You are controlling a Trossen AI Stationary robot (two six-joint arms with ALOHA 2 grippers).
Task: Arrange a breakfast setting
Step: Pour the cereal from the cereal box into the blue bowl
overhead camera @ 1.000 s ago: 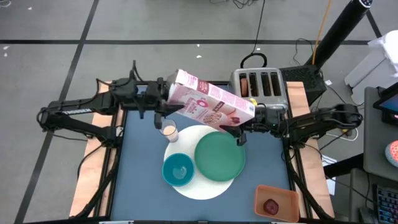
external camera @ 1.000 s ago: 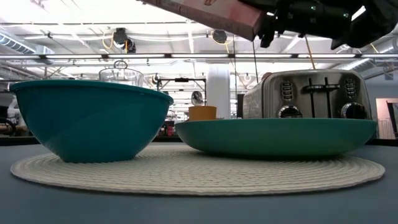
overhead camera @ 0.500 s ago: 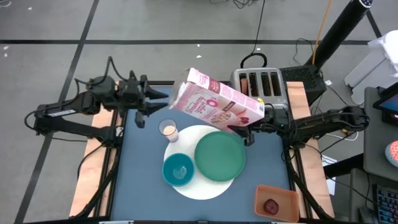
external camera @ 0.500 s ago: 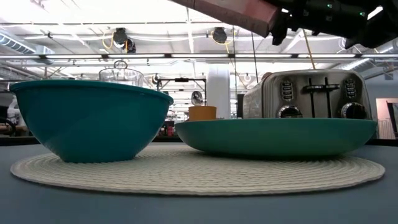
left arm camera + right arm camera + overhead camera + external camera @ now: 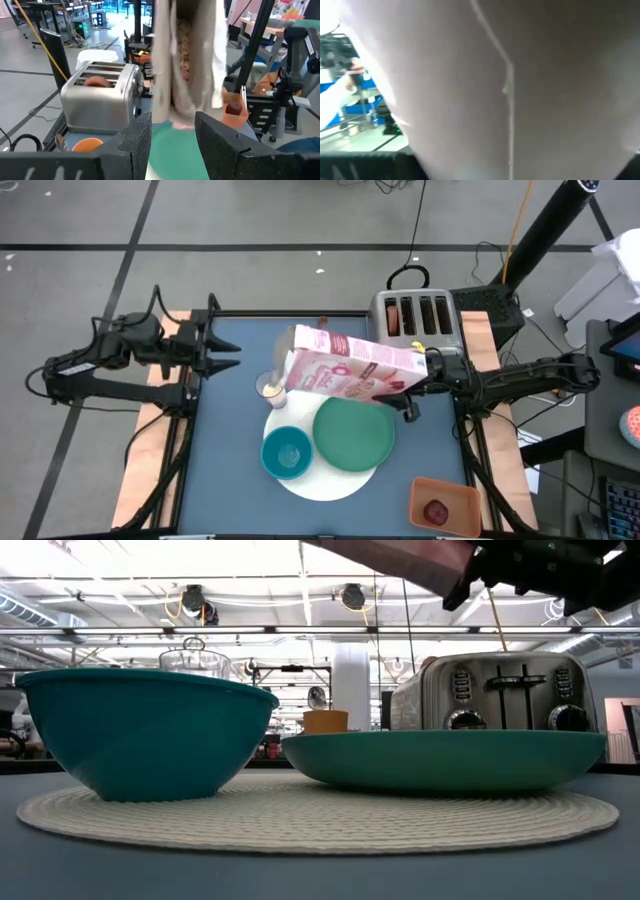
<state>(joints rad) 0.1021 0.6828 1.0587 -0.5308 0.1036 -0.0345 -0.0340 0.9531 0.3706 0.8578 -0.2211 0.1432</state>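
Note:
A pink cereal box (image 5: 350, 365) hangs lengthwise above the milk glass (image 5: 270, 388) and the far rim of the green plate (image 5: 353, 432). My right gripper (image 5: 412, 385) is shut on its right end. The box's open end faces left, and cereal shows inside it (image 5: 182, 55). My left gripper (image 5: 237, 350) stands open at the table's left, apart from the box. Plate and teal bowl (image 5: 286, 452) rest on the round white mat (image 5: 330, 480). The orange cup (image 5: 325, 721) stands behind them near the toaster, hidden under the box in the high view. My right gripper pinches the cereal box's closed right end (image 5: 416, 368) between its two fingers. It comes roughly level from the table's right, and one finger (image 5: 408, 408) shows at the box's near side. The box is lifted clear and lies nearly level, its open end pointing left.
A silver toaster (image 5: 418, 318) with bread in one slot stands at the far right. An orange tray (image 5: 445, 505) holding a dark-red fruit (image 5: 436, 511) sits at the near right corner. Bare blue tabletop (image 5: 225, 450) lies left of the mat.
My left gripper has drawn back from the box's left end toward the table's left edge, its fingers the same width apart. The box has stayed in my right gripper's hold, shifted slightly right and swung from slanting to nearly level, its open end lower.

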